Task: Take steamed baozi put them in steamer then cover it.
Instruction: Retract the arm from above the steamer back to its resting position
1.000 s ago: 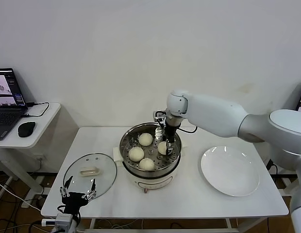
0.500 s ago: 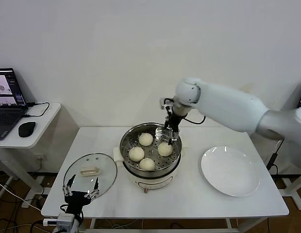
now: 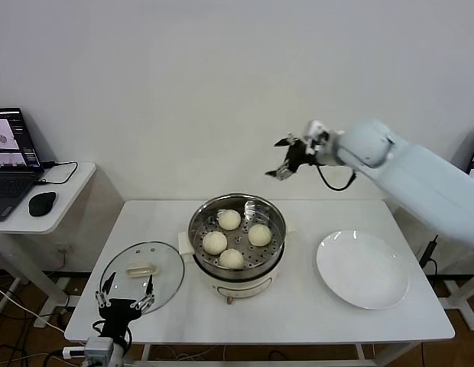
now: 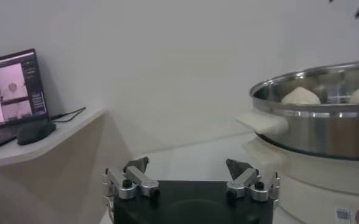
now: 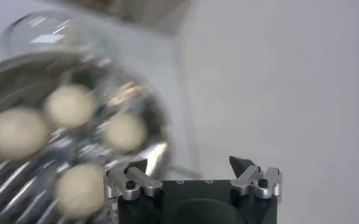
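Observation:
Four cream-white baozi (image 3: 260, 234) lie in the shiny steel steamer (image 3: 197, 226) on its white pot base at the table's middle. They also show in the right wrist view (image 5: 69, 105). The glass cover (image 3: 167, 271) with a cream handle lies flat on the table, left of the steamer. My right gripper (image 3: 285, 161) is open and empty, raised high above and to the right of the steamer, in front of the wall. My left gripper (image 3: 124, 295) is open and empty, low at the table's front-left edge by the cover. The steamer's side shows in the left wrist view (image 4: 325, 125).
An empty white plate (image 3: 363, 269) lies on the table's right. A side table at the left holds a laptop (image 3: 11, 157) and a mouse (image 3: 41, 202).
My right gripper has let go of the fourth baozi in the steamer, then risen up and to the right, away from it. The left arm has stayed put.

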Tool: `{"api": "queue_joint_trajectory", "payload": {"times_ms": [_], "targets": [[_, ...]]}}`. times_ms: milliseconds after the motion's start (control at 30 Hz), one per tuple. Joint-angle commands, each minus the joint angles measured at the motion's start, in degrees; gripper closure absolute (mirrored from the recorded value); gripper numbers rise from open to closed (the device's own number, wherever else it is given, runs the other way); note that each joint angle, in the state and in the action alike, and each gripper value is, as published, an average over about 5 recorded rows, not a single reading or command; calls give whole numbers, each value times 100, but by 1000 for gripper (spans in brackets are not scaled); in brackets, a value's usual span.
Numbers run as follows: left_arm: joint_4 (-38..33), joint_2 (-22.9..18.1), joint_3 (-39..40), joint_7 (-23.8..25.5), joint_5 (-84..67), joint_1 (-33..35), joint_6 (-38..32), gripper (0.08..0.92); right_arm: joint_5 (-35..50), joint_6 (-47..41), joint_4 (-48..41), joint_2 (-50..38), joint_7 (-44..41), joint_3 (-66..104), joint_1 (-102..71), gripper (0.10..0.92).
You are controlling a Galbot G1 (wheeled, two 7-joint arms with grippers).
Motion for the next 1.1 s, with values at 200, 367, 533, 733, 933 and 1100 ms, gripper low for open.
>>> {"api": "queue_joint_trajectory", "payload": {"times_ms": [200,367,533,733,933,1100], "targets": [[-134,42,-33,-61,-286,34,-135,177,675,1129,1549,-448,2411,5701,-5315,202],[-179,9,-29,-44,-258,-58,-127,177,671,1911,1790,371,2524,6780,-6624,203],[-100,-5,-28,-27,-148,-192,-126,177,586,2376,2063,1146,2413,7462,-7662,202],[93,20,8,13,213,-360,-203,177,387,2662,2265,2257,2258,7749,-8490,203],[327,93,-100,81,765,-591,-379,177,326,2867,2227,2824,2113,7707,-9066,203],[652,192,-238,-22,3484,-806,-1195,177,268,2957,2262,2747,2082,7643,-9273,202]]}}
